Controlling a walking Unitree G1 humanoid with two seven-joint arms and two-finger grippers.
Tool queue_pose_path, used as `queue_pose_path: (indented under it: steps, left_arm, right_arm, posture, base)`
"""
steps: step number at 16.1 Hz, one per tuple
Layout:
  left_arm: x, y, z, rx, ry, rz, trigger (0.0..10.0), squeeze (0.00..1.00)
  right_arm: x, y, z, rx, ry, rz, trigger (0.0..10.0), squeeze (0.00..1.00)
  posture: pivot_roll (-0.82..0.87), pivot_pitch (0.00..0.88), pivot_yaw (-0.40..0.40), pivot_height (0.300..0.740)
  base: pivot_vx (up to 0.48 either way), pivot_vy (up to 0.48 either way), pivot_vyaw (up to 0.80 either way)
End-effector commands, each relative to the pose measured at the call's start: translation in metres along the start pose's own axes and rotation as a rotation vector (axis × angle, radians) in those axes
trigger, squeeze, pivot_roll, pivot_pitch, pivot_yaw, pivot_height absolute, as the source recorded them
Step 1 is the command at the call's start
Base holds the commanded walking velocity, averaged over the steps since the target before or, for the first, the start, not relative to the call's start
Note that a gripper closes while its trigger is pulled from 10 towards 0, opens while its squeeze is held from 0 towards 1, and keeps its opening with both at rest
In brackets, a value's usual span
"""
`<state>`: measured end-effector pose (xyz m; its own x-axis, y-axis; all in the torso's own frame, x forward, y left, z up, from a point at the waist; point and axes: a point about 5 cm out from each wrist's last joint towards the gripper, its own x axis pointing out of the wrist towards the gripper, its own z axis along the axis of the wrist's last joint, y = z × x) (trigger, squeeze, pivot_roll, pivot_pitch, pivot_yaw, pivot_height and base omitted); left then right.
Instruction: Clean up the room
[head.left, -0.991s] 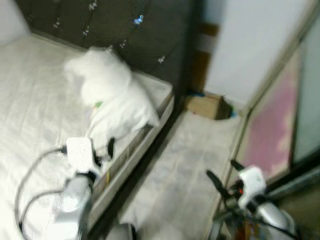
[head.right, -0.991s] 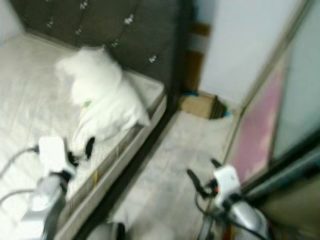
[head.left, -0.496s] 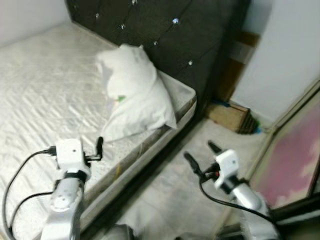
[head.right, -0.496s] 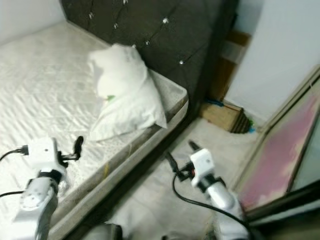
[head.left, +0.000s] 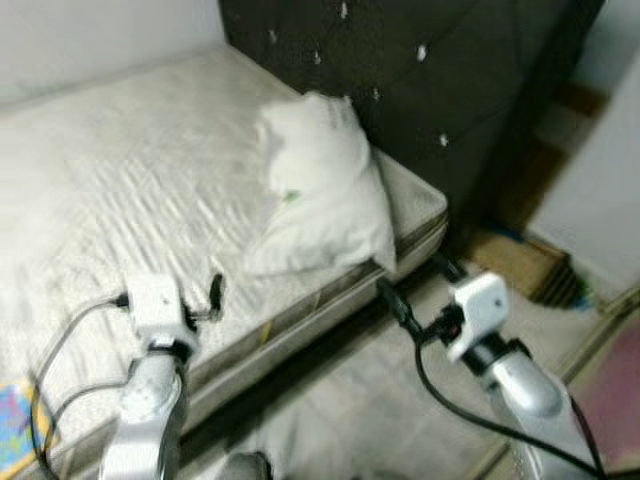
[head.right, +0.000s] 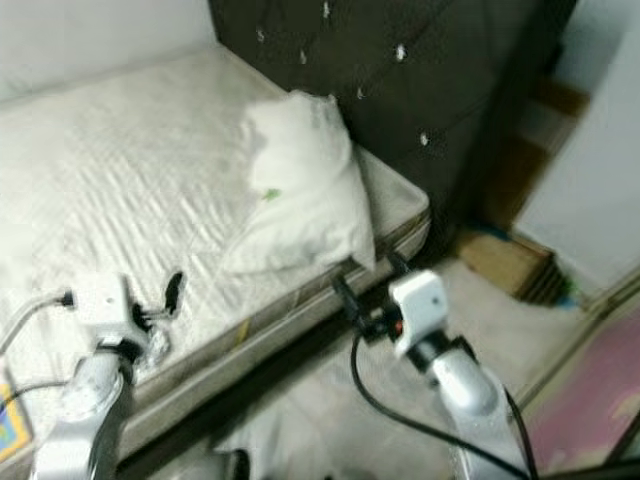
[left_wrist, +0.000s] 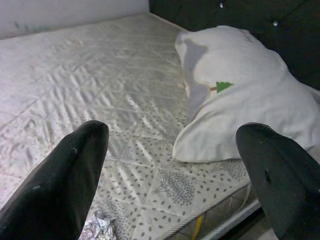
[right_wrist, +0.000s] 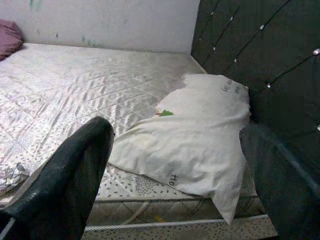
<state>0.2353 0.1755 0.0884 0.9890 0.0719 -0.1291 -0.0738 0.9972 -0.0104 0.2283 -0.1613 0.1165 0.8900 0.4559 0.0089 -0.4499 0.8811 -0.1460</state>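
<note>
Pillow (head.left: 325, 195) lies on the mattress (head.left: 120, 190) against the headboard (head.left: 440, 70). My left gripper (left_wrist: 170, 165) wide, over the mattress edge; right gripper (right_wrist: 175, 170) wide, near the bed corner.

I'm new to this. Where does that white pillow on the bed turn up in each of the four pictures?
Left eye view: the pillow lies at upper middle, beside the dark headboard.
Right eye view: the pillow lies left of middle, at the mattress corner.
Left wrist view: the pillow lies at right, between the black fingers.
Right wrist view: the pillow lies in the middle.
Shared landmark: the studded headboard behind it.
</note>
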Motion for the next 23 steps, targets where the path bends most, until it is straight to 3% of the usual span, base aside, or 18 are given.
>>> queue_pose_path:
  steps: [1, 7, 19, 23]
  left_arm:
    - [-0.001, 0.006, -0.001, 0.017, 0.006, 0.007, 10.0, 0.00]
    - [-0.003, 0.000, 0.001, -0.013, -0.008, -0.055, 10.0, 0.00]
    - [-0.002, 0.000, 0.001, -0.013, -0.013, -0.066, 10.0, 0.00]
    - [0.002, 0.012, -0.008, 0.042, -0.002, 0.084, 10.0, 0.00]
  right_arm:
    - [0.003, 0.004, 0.011, 0.014, -0.011, 0.003, 10.0, 0.00]
    - [0.002, 0.006, 0.018, 0.022, 0.027, 0.007, 10.0, 0.00]
    - [-0.001, 0.002, 0.005, 0.028, 0.066, -0.040, 10.0, 0.00]
    - [0.005, -0.004, -0.007, 0.086, 0.094, -0.135, 10.0, 0.00]
  posture:
    - [-0.03, 0.097, -0.046, 0.740]
    - [-0.03, 0.093, -0.046, 0.740]
    - [-0.03, 0.089, -0.043, 0.740]
    - [-0.02, 0.031, -0.014, 0.740]
  base:
    - [0.000, 0.000, 0.00]
    - [0.000, 0.000, 0.00]
    - [0.311, 0.000, 0.00]
    - [0.000, 0.000, 0.00]
